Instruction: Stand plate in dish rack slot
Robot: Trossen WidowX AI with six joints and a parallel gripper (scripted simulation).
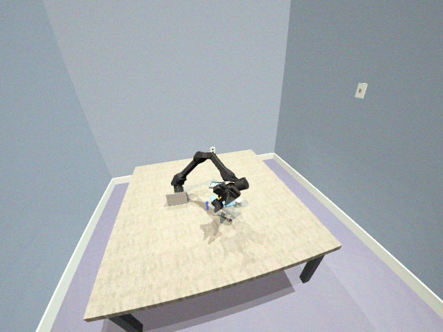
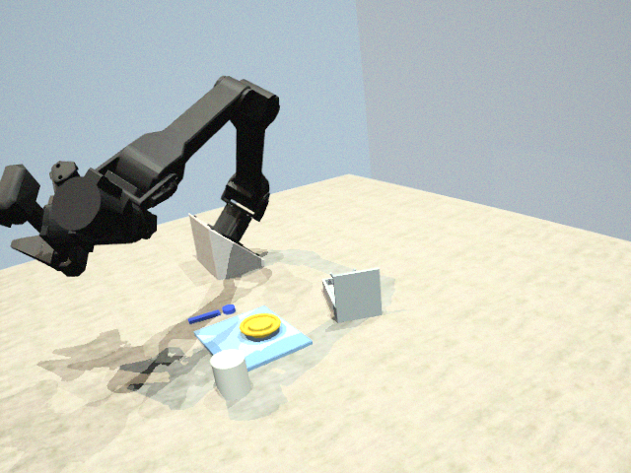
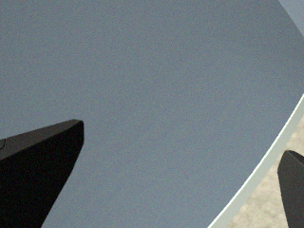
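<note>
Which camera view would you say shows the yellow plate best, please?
The exterior view: the yellow plate is unobstructed there, lying flat above the light blue mat. The top view shows only a small yellow bit beside the dark hand, with the arm covering the rest. The wrist view doesn't show it.

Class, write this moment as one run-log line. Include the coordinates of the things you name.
black claw (image 1: 224, 210) (image 3: 185, 147): open, raised | yellow round plate (image 2: 260, 322): flat on light-blue square board (image 2: 277, 351) | plate not yet racked
</note>
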